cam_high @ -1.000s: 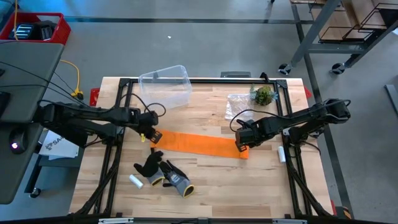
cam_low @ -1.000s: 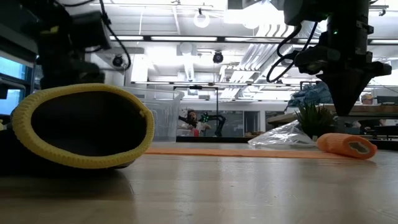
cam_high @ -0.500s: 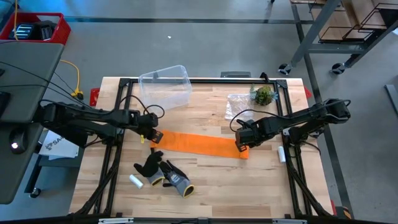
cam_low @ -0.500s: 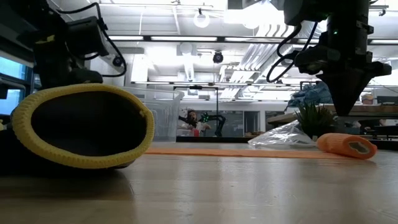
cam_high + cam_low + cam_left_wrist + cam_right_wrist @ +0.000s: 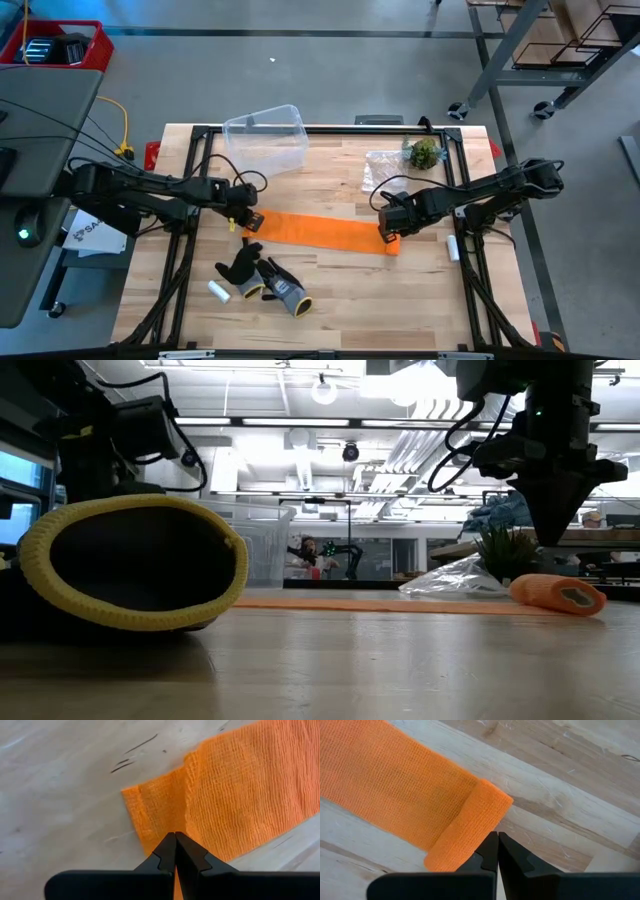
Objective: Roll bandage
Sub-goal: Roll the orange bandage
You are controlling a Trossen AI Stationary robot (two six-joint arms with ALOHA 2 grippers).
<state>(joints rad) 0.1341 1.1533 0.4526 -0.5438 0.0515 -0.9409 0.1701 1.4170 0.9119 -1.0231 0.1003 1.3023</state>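
A wooden tabletop (image 5: 330, 290) is seen from above, with two dark robot arms reaching in from either side. A bright orange bandage (image 5: 318, 232) lies flat across the middle of the tabletop as a long narrow band, running from the left arm toward the right arm. Its right end is wound into a small stubby roll (image 5: 389, 243), which also shows at table height (image 5: 558, 593) and under the right wrist (image 5: 466, 828).

The left end effector (image 5: 240, 216) is at the left end of the bandage. Its wrist camera shows its two dark fingers (image 5: 167, 854) pressed together with no gap, the tips over the folded edge of the orange fabric (image 5: 240, 795); whether fabric is pinched between them cannot be told.

The right end effector (image 5: 388, 229) is at the roll. Its fingers (image 5: 491, 851) are likewise clenched together, with the tips at the edge of the roll.

In front of the bandage lie black, grey and yellow gloves (image 5: 265, 281), and a small white cylinder (image 5: 218, 292) lies just beside them. A clear plastic container (image 5: 265, 137) is at the far left of the tabletop. At the far right are a small green plant (image 5: 424, 153) and a clear plastic bag (image 5: 383, 167).
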